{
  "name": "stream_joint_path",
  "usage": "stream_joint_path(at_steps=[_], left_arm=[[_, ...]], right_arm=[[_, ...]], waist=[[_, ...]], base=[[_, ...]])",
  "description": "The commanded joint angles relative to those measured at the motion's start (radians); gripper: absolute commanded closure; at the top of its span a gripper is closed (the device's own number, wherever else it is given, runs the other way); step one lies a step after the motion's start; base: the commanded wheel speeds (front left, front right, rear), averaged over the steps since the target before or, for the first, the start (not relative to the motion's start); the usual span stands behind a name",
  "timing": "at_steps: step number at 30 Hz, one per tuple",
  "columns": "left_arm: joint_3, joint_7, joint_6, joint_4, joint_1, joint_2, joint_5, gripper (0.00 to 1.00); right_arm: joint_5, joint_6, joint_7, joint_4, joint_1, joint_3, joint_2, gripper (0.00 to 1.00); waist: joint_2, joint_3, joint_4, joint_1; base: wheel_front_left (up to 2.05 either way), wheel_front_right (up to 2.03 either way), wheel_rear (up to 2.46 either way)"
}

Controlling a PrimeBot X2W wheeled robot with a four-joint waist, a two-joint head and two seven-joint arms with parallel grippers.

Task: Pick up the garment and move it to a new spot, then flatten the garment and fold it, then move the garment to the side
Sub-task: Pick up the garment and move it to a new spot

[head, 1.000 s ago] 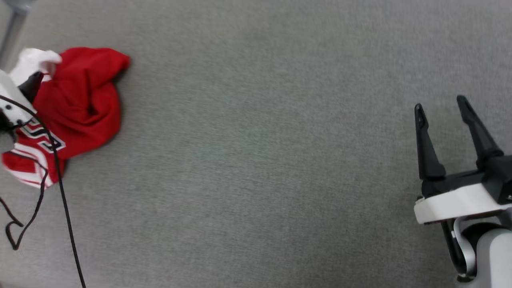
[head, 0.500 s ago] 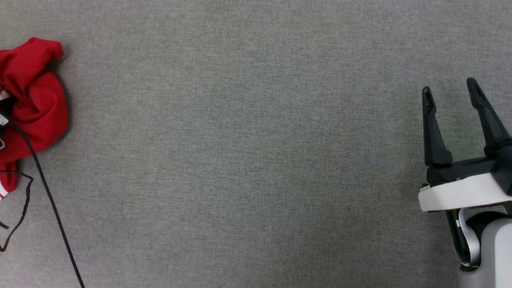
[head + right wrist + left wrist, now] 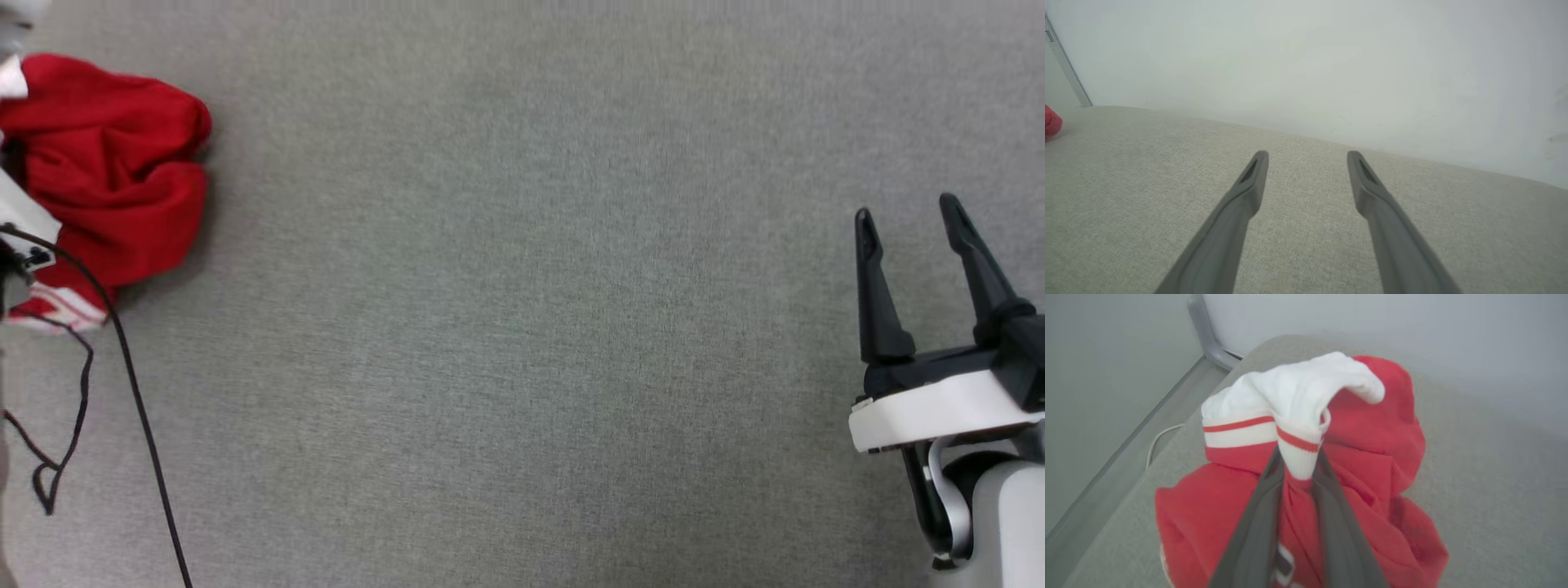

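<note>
The garment, a red jersey bunched in a heap, lies at the far left of the grey cloth surface in the head view. In the left wrist view the garment shows a white sleeve with red-striped trim on top. My left gripper is shut on it, the two fingers pinching the striped cuff and the red cloth below it. A white part of my left arm shows at the left edge. My right gripper hovers open at the far right, nothing between its fingers. The right wrist view catches a bit of the garment far off.
A black cable hangs down from my left arm over the grey cloth surface. A pale wall rises behind the surface's far edge. A grey metal rail and a thin white cord lie beyond the left edge.
My left gripper has closed on the garment's sleeve cuff. The head view swung left and right meanwhile, and the lettered part of the garment is now hidden. The right gripper stays open.
</note>
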State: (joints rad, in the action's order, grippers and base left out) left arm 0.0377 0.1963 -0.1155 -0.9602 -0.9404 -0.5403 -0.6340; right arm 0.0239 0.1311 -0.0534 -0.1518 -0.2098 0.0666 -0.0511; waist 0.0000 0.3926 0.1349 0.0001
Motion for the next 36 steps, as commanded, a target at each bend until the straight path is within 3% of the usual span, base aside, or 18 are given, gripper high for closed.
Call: stream_joint_path(at_steps=[1,9,15,28,36], left_arm=[[0.006,-0.018,-0.003,0.008,0.015,0.008,0.009,1.00],[0.048,-0.311,-0.006,0.070,0.069,0.087,0.061,1.00],[0.091,-0.428,-0.003,0.155,0.139,0.159,0.096,1.00],[0.229,-0.432,0.024,0.442,0.380,0.341,0.149,1.00],[0.393,-0.349,0.002,0.541,0.486,0.438,0.150,1.00]], right_arm=[[-0.008,-0.001,-0.003,0.005,0.014,0.001,0.001,0.00],[-0.042,-0.001,-0.015,0.047,0.092,0.032,0.001,0.00],[-0.064,-0.001,-0.002,0.051,0.154,0.039,0.001,0.00],[-0.082,-0.001,0.018,0.055,0.233,0.032,0.001,0.00],[-0.097,-0.001,0.033,0.031,0.235,0.027,0.001,0.00]], waist=[[0.0000,-0.045,0.011,-0.0001],[0.0000,-0.196,0.026,-0.0001],[0.0000,-0.287,0.013,-0.0001],[0.0000,-0.394,-0.098,-0.0001],[0.0000,-0.349,-0.192,-0.0001]], base=[[0.00,0.00,0.00],[0.00,0.00,0.00],[0.00,0.00,0.00],[0.00,0.00,0.00],[0.00,0.00,0.00]])
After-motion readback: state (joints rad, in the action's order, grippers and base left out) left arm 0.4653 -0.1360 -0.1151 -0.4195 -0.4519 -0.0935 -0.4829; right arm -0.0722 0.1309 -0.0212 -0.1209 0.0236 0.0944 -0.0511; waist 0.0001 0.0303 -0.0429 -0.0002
